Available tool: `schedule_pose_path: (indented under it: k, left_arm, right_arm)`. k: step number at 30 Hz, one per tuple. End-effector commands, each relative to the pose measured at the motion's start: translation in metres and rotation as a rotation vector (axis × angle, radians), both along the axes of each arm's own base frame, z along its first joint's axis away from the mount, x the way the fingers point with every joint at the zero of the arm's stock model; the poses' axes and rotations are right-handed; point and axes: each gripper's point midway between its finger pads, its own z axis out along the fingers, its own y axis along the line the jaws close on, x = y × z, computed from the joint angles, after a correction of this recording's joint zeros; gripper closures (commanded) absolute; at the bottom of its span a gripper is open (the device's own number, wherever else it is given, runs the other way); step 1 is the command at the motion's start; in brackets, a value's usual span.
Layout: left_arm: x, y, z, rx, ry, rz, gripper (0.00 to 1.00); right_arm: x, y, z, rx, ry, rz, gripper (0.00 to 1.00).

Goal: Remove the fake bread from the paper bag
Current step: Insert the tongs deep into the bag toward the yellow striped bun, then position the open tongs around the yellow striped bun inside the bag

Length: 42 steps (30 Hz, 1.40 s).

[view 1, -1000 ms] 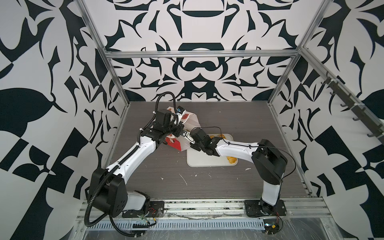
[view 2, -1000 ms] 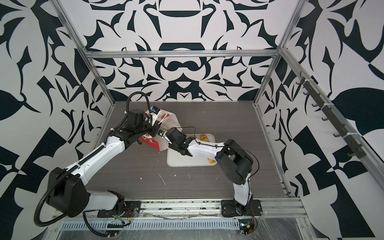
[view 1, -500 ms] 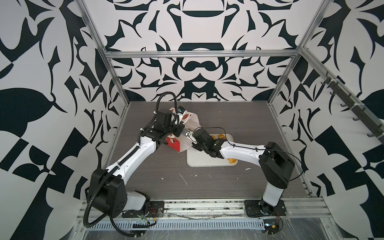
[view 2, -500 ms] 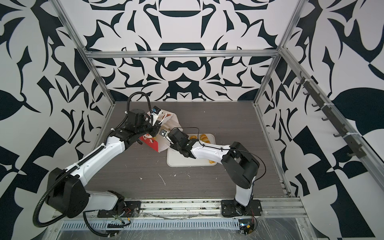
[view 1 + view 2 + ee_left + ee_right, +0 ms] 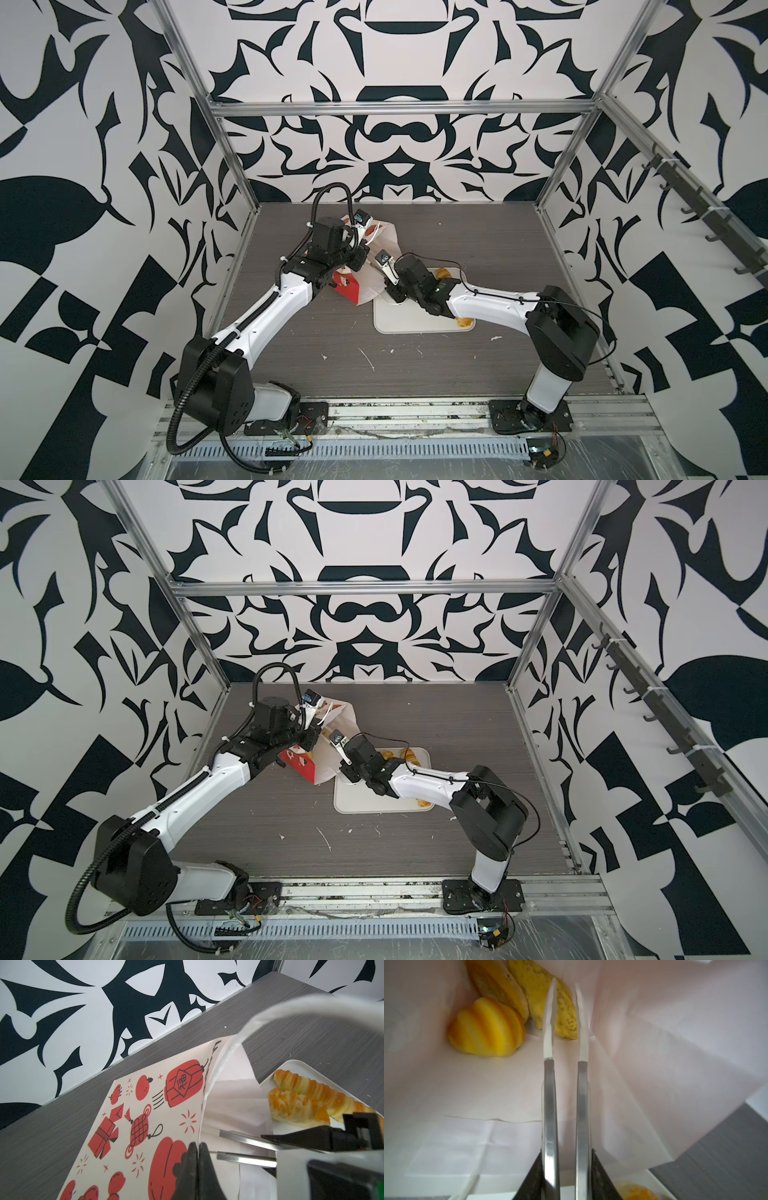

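Paper bag (image 5: pixel 384 243), mid-frame in a top view, is lying tipped, left gripper (image 5: pixel 198 1145) clamping its rim. Right gripper (image 5: pixel 565 982) is still inside but drawn back a little, jaws narrowing round fake bread (image 5: pixel 564 1012), prob. not pinching yet; three pcs are showing inside.

Bold black-and-white leaf-like patterns cover the walls (image 5: pixel 399 137) at 9, 12 and 3 o'clock. A silver aluminium frame (image 5: pixel 399 108) stands before them, with its crossbar at 12 o'clock and slanted posts at 10 and 2 o'clock. The floor is a grey wood-grain board (image 5: pixel 478 241), marked with small white flecks (image 5: pixel 366 359) toward 6 o'clock. A rail of dark hooks (image 5: pixel 702 205) runs along the 3 o'clock wall. A slotted grey strip (image 5: pixel 374 451) lies at 6 o'clock. The light is even and soft
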Motion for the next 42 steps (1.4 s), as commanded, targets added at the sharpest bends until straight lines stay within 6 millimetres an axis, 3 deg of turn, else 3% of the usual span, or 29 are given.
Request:
schedule_pose_path:
  k: [1,9,19,28,33,38,42]
  left_arm:
    - [0.002,0.001,-0.006,-0.006,0.007,0.016,1.00]
    - [-0.004,-0.001,-0.017,-0.003,0.036,-0.010,1.00]
    - [-0.008,-0.004,-0.028,0.016,0.065,-0.026,1.00]
    - [-0.010,-0.001,-0.035,0.043,0.081,-0.016,1.00]
    - [-0.009,-0.002,-0.033,0.043,0.081,-0.019,1.00]
    - [-0.007,-0.002,-0.029,0.050,0.081,-0.019,1.00]
    - [-0.008,0.000,-0.030,0.069,0.085,-0.019,1.00]
  right_arm:
    - [0.000,0.019,0.024,0.231,0.048,-0.032,0.66]
    - [-0.004,0.050,0.008,0.203,0.226,0.061,0.65]
    - [0.006,0.074,0.011,0.142,0.239,0.139,0.64]
    - [0.024,0.052,0.009,-0.074,0.130,0.110,0.64]
    - [0.031,0.049,0.009,-0.135,0.075,0.123,0.62]
    - [0.024,0.060,0.014,-0.080,0.094,0.181,0.62]
    - [0.018,0.057,0.019,-0.008,0.155,0.175,0.62]
